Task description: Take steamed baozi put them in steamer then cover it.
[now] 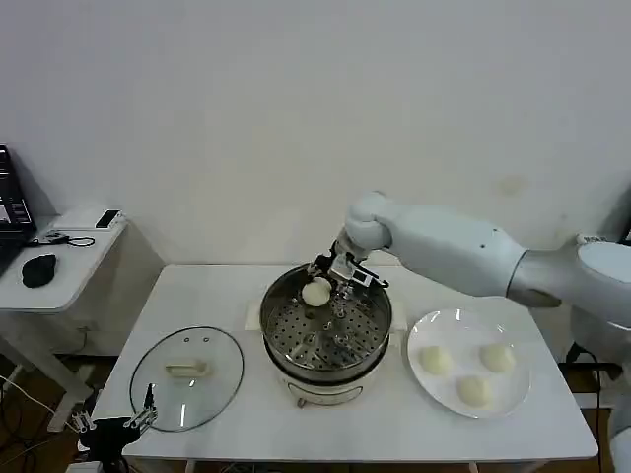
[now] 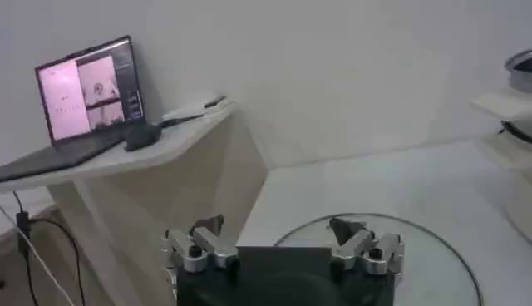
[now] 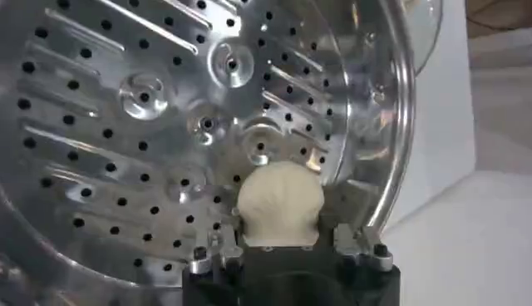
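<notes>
Care matters as we lower the bun (image 1: 316,292), clamped in our right gripper (image 1: 330,279), onto the far edge of the steamer (image 1: 325,328) floor before letting go; left gripper (image 1: 138,421) hangs unclenched.

White table (image 1: 237,296) with cover (image 1: 187,377), steamer (image 1: 326,331), plate (image 1: 426,325)

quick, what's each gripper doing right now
Left gripper: open, holding nothing, parked beside the cover.
Right gripper: shut on a baozi, over the steamer.
</notes>
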You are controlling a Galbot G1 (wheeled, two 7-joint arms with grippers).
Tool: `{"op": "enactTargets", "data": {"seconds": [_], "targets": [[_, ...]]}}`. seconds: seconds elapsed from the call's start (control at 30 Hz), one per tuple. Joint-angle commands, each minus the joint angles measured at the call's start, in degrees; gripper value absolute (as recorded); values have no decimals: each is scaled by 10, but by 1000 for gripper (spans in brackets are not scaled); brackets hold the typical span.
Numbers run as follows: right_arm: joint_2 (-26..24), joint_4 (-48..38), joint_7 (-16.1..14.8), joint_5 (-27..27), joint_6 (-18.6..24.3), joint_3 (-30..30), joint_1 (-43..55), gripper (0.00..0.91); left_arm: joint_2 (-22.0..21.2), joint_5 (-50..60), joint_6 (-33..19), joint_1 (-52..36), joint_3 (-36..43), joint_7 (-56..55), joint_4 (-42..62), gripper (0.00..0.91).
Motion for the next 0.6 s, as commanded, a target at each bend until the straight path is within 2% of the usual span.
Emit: {"op": "enactTargets", "data": {"seconds": [0.03,0.07,0.27,0.47,0.6], "targets": [[14,-26,8,-34,24,-5,-6,635,0,0,0,0,0,0,-1,907],[14,-30,9,-37,26,-5,-7,645,-1,0,0,0,-1,0,-3,907],[15,-39,16,-41,36,-2,-12,907,-1,0,0,3,-2,-3,-10,907],[11,-23,31,-22,39,10,-8,907,-2,0,1,6,-2,-3,-18,907],[-24,36,18,22,14,12,24,907,-1,-1,2,7,-2,-3,-23,907]]}}
